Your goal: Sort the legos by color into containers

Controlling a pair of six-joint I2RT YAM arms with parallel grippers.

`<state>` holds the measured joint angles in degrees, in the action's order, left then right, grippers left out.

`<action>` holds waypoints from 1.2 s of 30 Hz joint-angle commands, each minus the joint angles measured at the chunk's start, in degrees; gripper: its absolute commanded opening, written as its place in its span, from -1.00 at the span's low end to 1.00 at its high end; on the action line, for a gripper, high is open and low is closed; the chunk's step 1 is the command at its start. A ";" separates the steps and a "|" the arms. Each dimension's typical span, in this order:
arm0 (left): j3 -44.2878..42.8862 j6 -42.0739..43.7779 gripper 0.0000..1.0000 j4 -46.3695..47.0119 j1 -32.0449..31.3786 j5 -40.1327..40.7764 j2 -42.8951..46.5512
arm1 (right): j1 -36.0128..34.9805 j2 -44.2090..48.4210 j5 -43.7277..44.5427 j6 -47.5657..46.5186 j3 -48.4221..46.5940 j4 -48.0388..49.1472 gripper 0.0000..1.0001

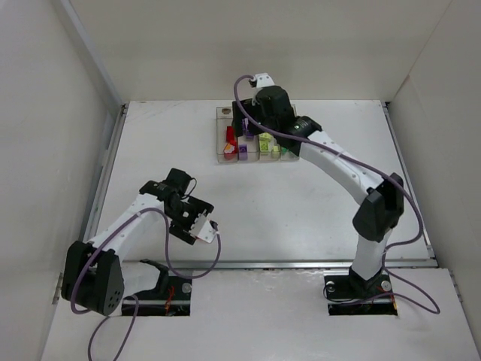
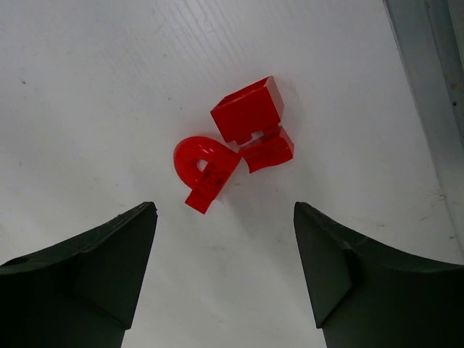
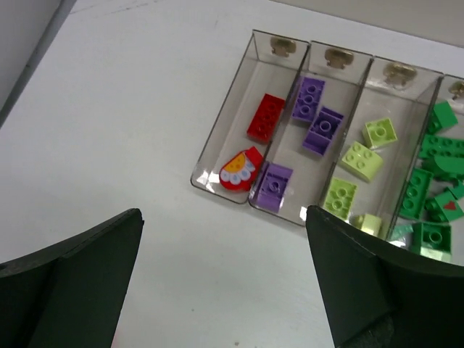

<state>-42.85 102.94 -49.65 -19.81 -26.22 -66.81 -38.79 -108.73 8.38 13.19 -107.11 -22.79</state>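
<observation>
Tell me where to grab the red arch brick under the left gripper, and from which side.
Probably best: take the red arch brick across its straight lower leg, coming down from above on the near-left side. That end looks flat-sided and lies free, while the other end touches the curved red piece.

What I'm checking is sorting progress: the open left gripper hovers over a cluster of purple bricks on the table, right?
No, those bricks are red, not purple. The left wrist view shows the red bricks clustered on the table beneath the open left gripper.
</observation>
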 commanded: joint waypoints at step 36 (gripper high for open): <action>-7.32 -5.99 -1.00 7.12 -4.28 6.36 -13.26 | 4.06 2.99 0.14 -5.19 11.40 1.70 1.00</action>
<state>-45.30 101.47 -38.48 -25.21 -17.50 -80.07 -35.38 -105.43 9.30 9.32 -92.97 -22.50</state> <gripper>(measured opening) 0.195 0.998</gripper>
